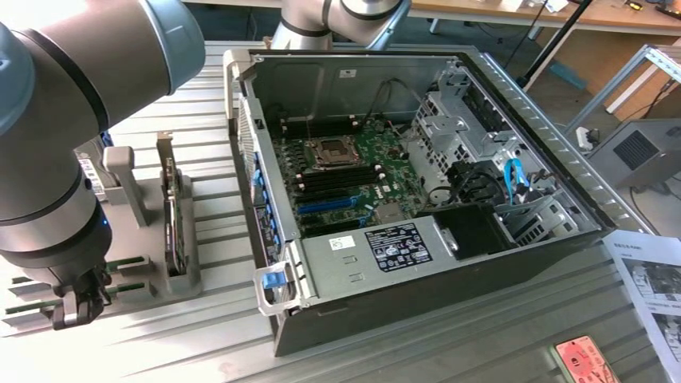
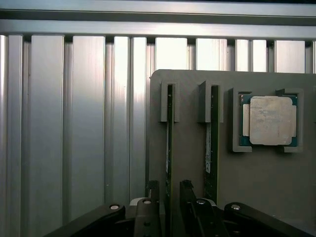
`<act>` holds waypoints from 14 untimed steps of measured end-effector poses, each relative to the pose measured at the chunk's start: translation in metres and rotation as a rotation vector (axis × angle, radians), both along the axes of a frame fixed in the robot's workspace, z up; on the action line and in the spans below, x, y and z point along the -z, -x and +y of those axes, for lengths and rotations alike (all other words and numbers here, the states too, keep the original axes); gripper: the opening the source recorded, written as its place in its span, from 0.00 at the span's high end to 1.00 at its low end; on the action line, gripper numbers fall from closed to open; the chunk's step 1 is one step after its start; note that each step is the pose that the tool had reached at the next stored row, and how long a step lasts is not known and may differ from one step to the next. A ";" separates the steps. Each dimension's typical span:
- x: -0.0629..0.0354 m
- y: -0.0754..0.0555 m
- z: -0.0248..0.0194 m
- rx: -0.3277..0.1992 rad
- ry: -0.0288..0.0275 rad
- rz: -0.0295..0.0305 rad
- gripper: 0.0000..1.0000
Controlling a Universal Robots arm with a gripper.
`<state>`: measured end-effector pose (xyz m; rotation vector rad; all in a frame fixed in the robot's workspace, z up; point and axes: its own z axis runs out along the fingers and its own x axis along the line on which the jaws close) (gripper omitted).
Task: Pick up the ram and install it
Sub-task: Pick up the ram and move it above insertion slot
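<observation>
Two ram sticks stand on edge in slots of a grey holder plate (image 2: 192,148): one ram (image 2: 169,143) and a second ram (image 2: 211,148) beside it. My gripper (image 2: 169,186) is low over the first stick. Its dark fingers (image 2: 153,202) straddle that stick, one on each side, with a narrow gap showing, so it is open and holds nothing. In the exterior view my gripper (image 1: 80,307) hangs at the left, over the holder, where green ram edges (image 1: 130,285) show. The open computer case holds the motherboard (image 1: 356,171) with black memory slots (image 1: 332,182).
A square silver processor chip (image 2: 271,121) lies in its own pocket of the holder. A flat card (image 1: 172,215) stands upright in the holder. The case wall (image 1: 250,183) rises between holder and motherboard. Ribbed aluminium table (image 2: 74,123) surrounds the holder. Papers (image 1: 651,279) lie at the exterior view's right.
</observation>
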<state>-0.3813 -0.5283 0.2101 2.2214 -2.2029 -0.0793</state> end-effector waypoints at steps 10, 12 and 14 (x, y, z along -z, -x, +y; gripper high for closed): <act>0.0000 0.000 0.0000 0.000 0.0000 0.0000 0.71; 0.0000 0.000 0.0000 0.000 -0.0001 -0.0001 0.84; 0.0000 0.000 0.0000 0.000 0.0000 0.0000 0.88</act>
